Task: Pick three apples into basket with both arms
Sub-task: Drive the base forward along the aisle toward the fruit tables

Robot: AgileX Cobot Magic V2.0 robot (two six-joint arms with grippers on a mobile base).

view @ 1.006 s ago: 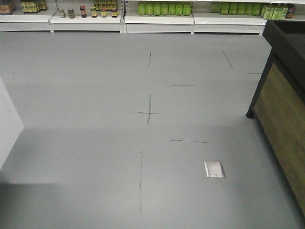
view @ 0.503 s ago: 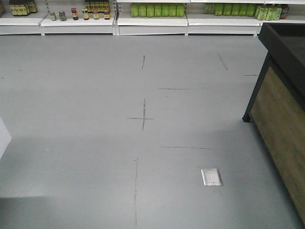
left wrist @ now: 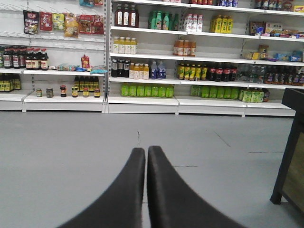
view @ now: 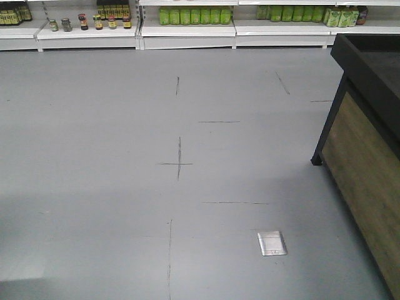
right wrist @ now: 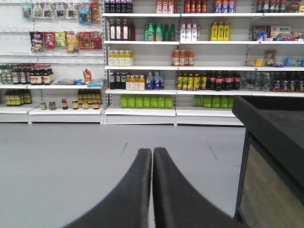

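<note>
**Supervisor:** Report the gripper status.

**Operator:** I read the left gripper (left wrist: pixel 146 154) as closed. Its two black fingers (left wrist: pixel 126 194) are pressed together along their length, with only a thin seam between them and nothing clamped. The right gripper (right wrist: pixel 152 154) is in the same condition: its fingers (right wrist: pixel 175 199) meet at the tips and hold nothing. Both point across the grey floor (view: pixel 94 125) toward the store shelving (right wrist: pixel 142 111).

**Supervisor:** Where are the three apples and the basket?

**Operator:** I cannot tell. No view I have shows them.

**Supervisor:** Describe the work surface.

**Operator:** A black-topped counter (view: pixel 369 62) stands on the right of the front view. I see only the left edge of its top and one corner, at the far end of that edge. The visible strip of the top is dark, and I can make out nothing on it. Below the left edge there is a wooden side panel (view: pixel 362 175), and a black leg (view: pixel 325 137) runs from the corner down to the floor.

**Supervisor:** And the floor references?

**Operator:** A drawn cross mark (view: pixel 179 163) lies well apart from the counter's left edge. A small metal floor plate (view: pixel 272 242) sits nearer that edge. A row of green bottles (view: pixel 194 15) fills the lowest shelf opposite, and small jars (view: pixel 81 24) stand to the left of them.
</note>
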